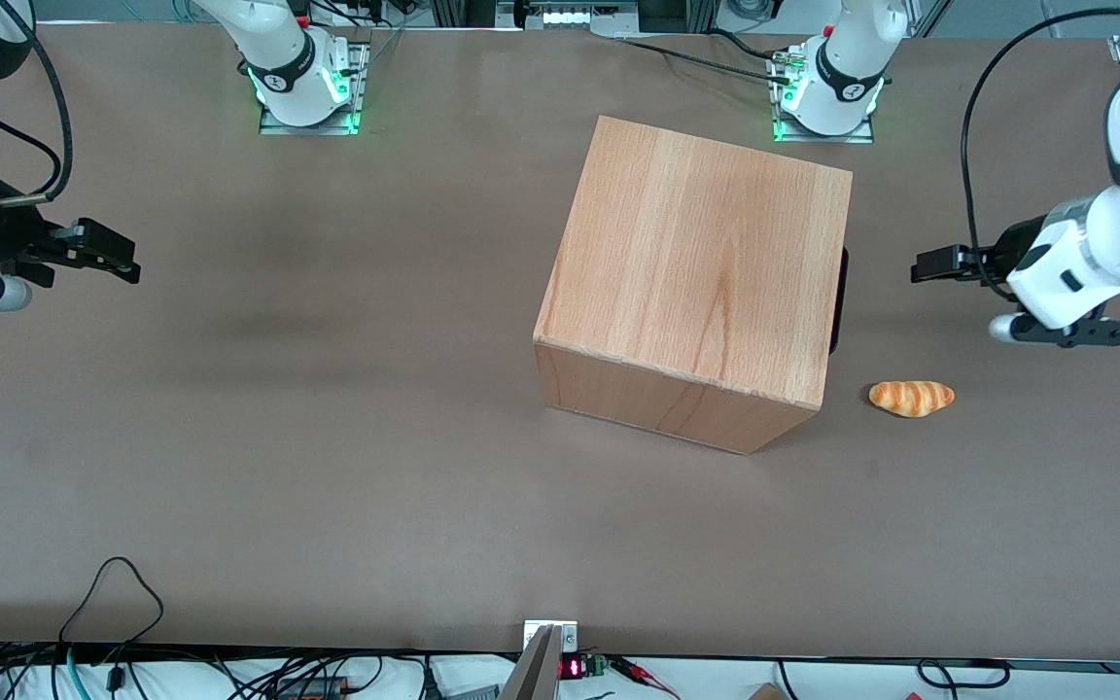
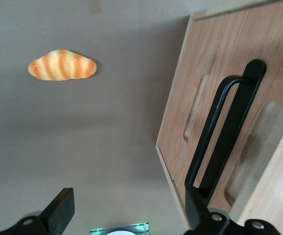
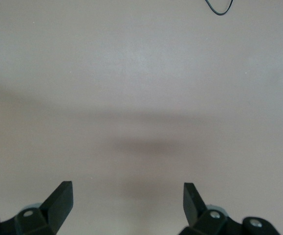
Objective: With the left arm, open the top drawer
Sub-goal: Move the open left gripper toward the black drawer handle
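The beech cabinet (image 1: 701, 277) stands mid-table with its front turned toward the working arm's end. Its top drawer (image 2: 190, 105) sits pushed in, and the black bar handle (image 2: 224, 132) runs along the front panel. From the front camera only a sliver of that handle (image 1: 839, 301) shows past the cabinet's right edge. The left arm (image 1: 1095, 248) hovers in front of the cabinet. Its gripper (image 1: 918, 269) points mostly down at the table beside the drawer front, a short gap away from the handle. The gripper (image 2: 130, 210) is open and holds nothing.
A striped orange bread roll (image 1: 911, 398) lies on the brown table (image 1: 327, 437) in front of the cabinet's near corner, nearer the front camera than the gripper; it shows as the roll (image 2: 62, 65) in the left wrist view. Arm bases (image 1: 824, 92) stand along the table's back edge.
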